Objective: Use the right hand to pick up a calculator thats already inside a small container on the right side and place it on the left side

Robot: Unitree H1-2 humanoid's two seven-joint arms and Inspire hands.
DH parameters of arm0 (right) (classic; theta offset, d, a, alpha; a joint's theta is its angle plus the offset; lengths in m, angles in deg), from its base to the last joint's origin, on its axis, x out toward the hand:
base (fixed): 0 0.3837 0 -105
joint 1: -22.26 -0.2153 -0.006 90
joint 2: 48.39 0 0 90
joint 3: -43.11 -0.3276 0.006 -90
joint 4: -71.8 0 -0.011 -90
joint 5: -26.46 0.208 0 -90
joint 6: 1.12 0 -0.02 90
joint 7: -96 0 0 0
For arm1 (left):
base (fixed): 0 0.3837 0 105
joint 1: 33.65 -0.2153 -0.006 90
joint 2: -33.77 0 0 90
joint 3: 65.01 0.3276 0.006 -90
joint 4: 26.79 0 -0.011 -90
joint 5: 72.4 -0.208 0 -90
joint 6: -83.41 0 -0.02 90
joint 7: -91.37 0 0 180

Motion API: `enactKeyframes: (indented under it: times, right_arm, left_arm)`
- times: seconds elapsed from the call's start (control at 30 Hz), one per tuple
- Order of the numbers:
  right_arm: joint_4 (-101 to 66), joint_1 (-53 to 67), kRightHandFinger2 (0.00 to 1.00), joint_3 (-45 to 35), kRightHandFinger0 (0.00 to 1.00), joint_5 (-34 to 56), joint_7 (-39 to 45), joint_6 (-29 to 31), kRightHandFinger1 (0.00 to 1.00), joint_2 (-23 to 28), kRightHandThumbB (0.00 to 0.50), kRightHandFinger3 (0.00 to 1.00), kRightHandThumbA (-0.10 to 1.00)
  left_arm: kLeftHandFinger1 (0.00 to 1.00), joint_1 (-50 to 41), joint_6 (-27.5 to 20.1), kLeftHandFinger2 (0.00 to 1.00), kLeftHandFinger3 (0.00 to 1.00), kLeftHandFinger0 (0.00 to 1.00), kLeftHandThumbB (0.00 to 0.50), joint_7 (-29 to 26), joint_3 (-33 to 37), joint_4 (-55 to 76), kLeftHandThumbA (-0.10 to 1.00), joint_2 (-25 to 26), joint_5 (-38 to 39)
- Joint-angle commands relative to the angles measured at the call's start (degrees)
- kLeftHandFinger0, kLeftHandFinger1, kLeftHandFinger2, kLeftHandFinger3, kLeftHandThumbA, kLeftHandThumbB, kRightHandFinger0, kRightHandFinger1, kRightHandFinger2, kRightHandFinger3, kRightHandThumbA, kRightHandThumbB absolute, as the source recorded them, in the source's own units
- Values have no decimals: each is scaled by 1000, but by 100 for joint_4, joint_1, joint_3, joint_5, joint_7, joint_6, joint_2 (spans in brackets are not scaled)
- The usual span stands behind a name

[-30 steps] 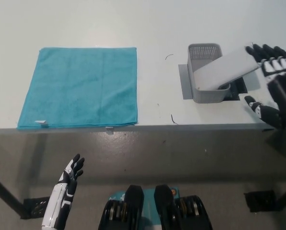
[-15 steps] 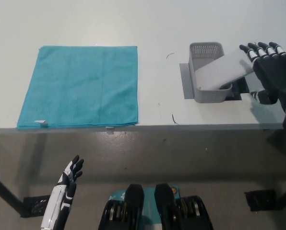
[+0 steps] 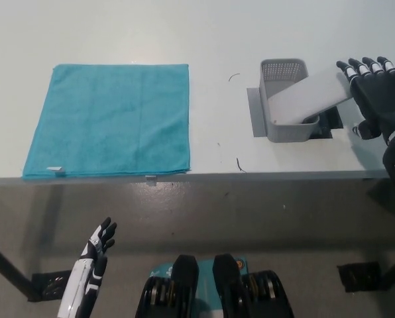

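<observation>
Right hand point(image 3: 378, 99) spread open beside the calculator point(image 3: 310, 98).
Calculator leans tilted from the grey basket point(image 3: 283, 71), upper right; white left hand point(image 3: 95, 255), fingers apart, lower left below the worktop point(image 3: 217, 40).

A teal cloth point(image 3: 108, 119) lies flat (unfolded) on the white table point(image 3: 211, 33).

Bright even light, soft shadows, sharp
</observation>
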Motion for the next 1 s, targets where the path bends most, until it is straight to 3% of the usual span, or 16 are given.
enactKeyframes:
  times: [0.0, 0.57, 0.67, 0.73, 0.97]
  right_arm:
    - [101, -460, 1000, 89, 1000, -107, -269, -226, 1000, -38, 500, 1000, 1000]
    - [763, -810, 1000, 372, 1000, -68, -497, -255, 1000, -209, 500, 1000, 1000]
    - [1025, -896, 1000, 440, 1000, -57, -575, -259, 1000, -224, 500, 1000, 1000]
    - [1360, -983, 1000, 493, 1000, -39, -743, -251, 1000, -256, 500, 1000, 1000]
    - [2295, -1311, 1000, 545, 1000, 160, -1432, -16, 1000, -262, 500, 1000, 1000]
  left_arm:
    - [1000, -71, -272, 1000, 1000, 1000, 67, -153, 15, 16, 1000, 56, -116]
    - [1000, -74, -272, 1000, 1000, 1000, 75, -152, 53, -97, 1000, 83, -125]
    - [1000, -85, -272, 1000, 1000, 1000, 53, -158, 64, -81, 1000, 85, -135]
    - [1000, -134, -272, 1000, 1000, 1000, 36, -164, 91, -64, 1000, 89, -122]
    - [1000, -144, -272, 1000, 1000, 1000, 44, -182, 124, -84, 1000, 99, -114]
